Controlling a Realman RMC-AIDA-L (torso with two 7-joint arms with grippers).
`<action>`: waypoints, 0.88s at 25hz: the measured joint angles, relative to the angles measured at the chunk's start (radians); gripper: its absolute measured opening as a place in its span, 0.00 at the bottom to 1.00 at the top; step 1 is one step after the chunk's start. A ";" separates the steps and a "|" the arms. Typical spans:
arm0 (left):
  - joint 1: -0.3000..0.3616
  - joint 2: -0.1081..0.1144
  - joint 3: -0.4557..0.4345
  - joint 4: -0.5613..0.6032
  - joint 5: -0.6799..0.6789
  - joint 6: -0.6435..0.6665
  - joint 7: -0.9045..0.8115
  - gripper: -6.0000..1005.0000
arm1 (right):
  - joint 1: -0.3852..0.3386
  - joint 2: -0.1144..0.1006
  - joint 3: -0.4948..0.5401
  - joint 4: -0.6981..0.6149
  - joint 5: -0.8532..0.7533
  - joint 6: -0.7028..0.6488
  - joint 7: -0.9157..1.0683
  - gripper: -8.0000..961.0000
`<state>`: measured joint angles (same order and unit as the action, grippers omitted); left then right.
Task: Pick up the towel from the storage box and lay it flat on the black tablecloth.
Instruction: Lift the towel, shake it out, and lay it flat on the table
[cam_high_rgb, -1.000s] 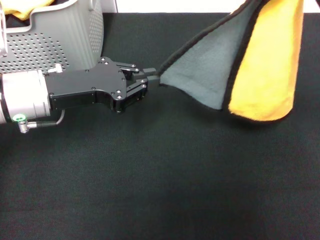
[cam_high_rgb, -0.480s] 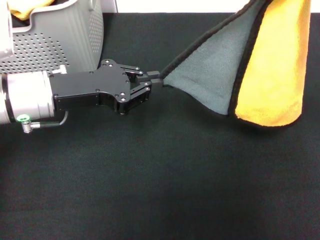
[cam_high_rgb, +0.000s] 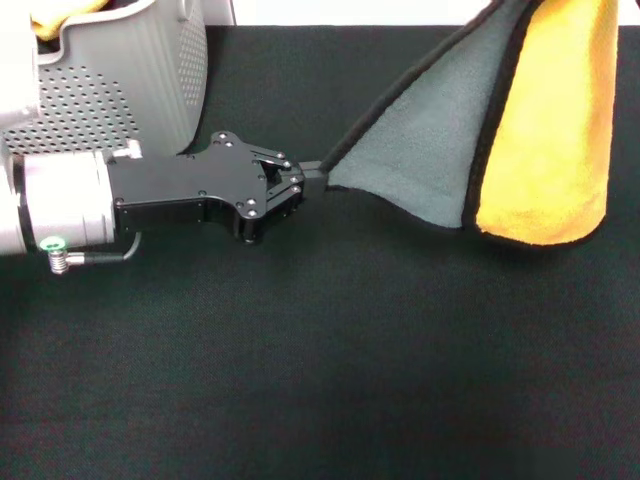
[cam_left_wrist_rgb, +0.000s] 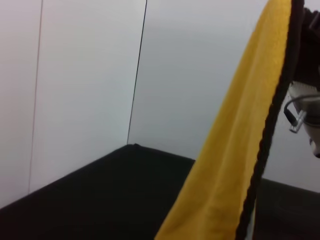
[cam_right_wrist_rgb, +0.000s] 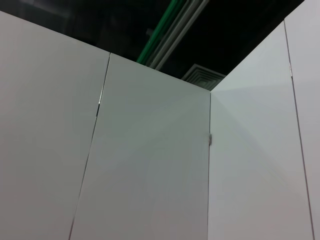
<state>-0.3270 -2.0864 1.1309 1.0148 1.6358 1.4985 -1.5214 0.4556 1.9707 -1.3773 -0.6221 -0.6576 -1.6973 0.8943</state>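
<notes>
Grey-and-yellow towel (cam_high_rgb: 500, 140) hangs folded; left gripper (cam_high_rgb: 310, 172), pinched on its nearest corner, should pull outward, low over the black tablecloth (cam_high_rgb: 330, 360).

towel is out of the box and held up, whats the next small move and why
Probably stretch it out before lowering it. The left gripper pinches one corner of the towel, whose other end rises out of the head view's top, so it hangs folded, grey beside yellow, above the black tablecloth rather than flat. The storage box sits behind the left arm.
</notes>
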 joint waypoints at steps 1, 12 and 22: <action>0.000 -0.001 0.000 0.000 0.003 0.000 0.000 0.07 | 0.000 0.000 0.000 0.000 0.000 0.000 0.000 0.03; 0.007 -0.003 -0.063 0.057 -0.024 0.055 -0.035 0.02 | -0.034 -0.006 0.003 0.002 -0.023 0.003 0.026 0.03; -0.144 0.005 -0.240 0.084 -0.055 0.050 -0.092 0.02 | 0.006 -0.043 0.118 0.003 -0.117 0.087 0.041 0.03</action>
<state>-0.4707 -2.0810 0.8911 1.0984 1.5806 1.5483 -1.6131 0.4612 1.9278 -1.2596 -0.6195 -0.7750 -1.6107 0.9356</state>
